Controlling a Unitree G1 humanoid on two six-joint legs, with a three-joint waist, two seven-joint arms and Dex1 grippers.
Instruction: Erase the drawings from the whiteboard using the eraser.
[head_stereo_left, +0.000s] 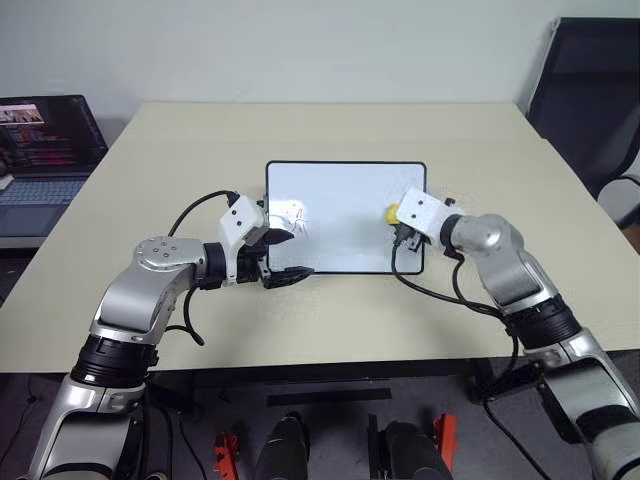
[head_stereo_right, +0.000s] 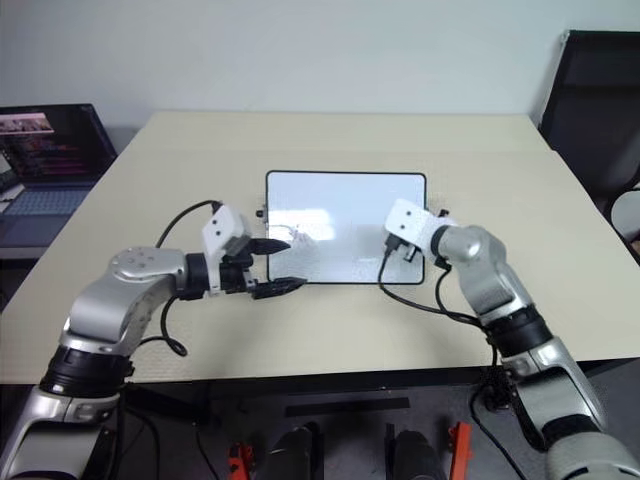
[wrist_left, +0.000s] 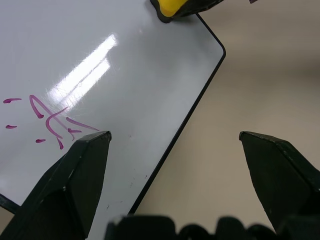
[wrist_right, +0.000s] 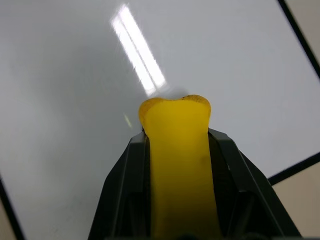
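Whiteboard on a tan surface — right hand clamps the yellow eraser; left hand gapes, its wrist view revealing purple drawings.

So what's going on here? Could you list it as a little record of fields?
surface: beige table
board: whiteboard lying flat in the middle of the table
marks: purple drawings near the board's left end
right gripper: shut on the yellow eraser, over the board's right end
left gripper: open, straddling the board's near left edge
also there: laptop, far left
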